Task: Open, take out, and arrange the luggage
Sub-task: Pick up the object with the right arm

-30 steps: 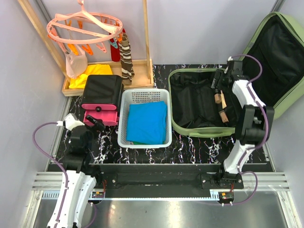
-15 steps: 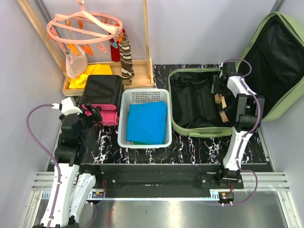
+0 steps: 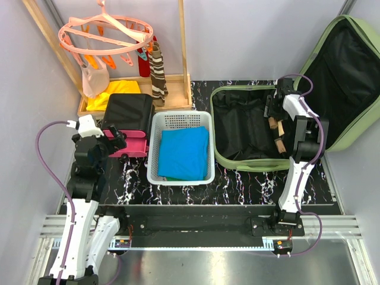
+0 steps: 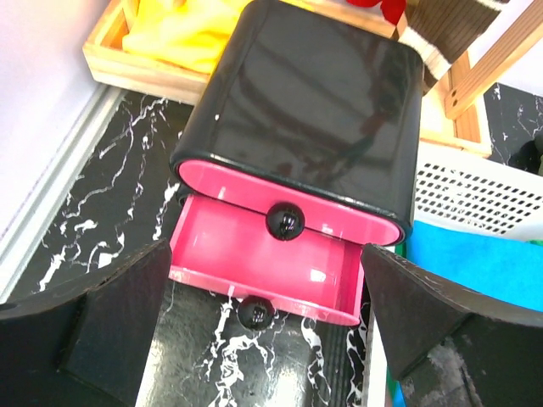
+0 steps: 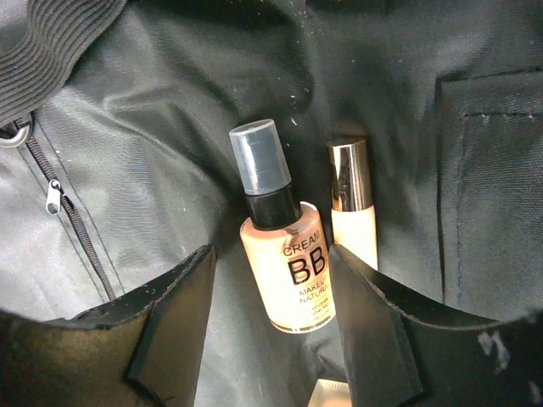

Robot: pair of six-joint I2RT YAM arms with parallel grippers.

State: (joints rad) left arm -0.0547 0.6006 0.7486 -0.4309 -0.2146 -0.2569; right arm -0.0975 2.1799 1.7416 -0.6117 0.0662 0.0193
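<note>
Luggage (image 3: 243, 166) lies open, lid (image 3: 350, 65) leaning back, so the contents are reachable from above. Right gripper (image 5: 271, 314) is down in the luggage's base, pincer spread either side of the BB cream bottle (image 5: 284, 254). A gap shows on one side, so nothing is pinched yet. Gold-capped tube (image 5: 352, 212) lies just beside the bottle in the luggage and could get dragged along. Left gripper (image 4: 263, 339), well left of the luggage, is spread wide and empty. It faces the black-and-pink drawer box (image 4: 314, 119), whose drawer (image 4: 263, 263) is out: probably the drop spot.

Left pincer (image 4: 265, 251) spread, black case (image 4: 314, 110), pink drawer (image 4: 254, 270)
</note>
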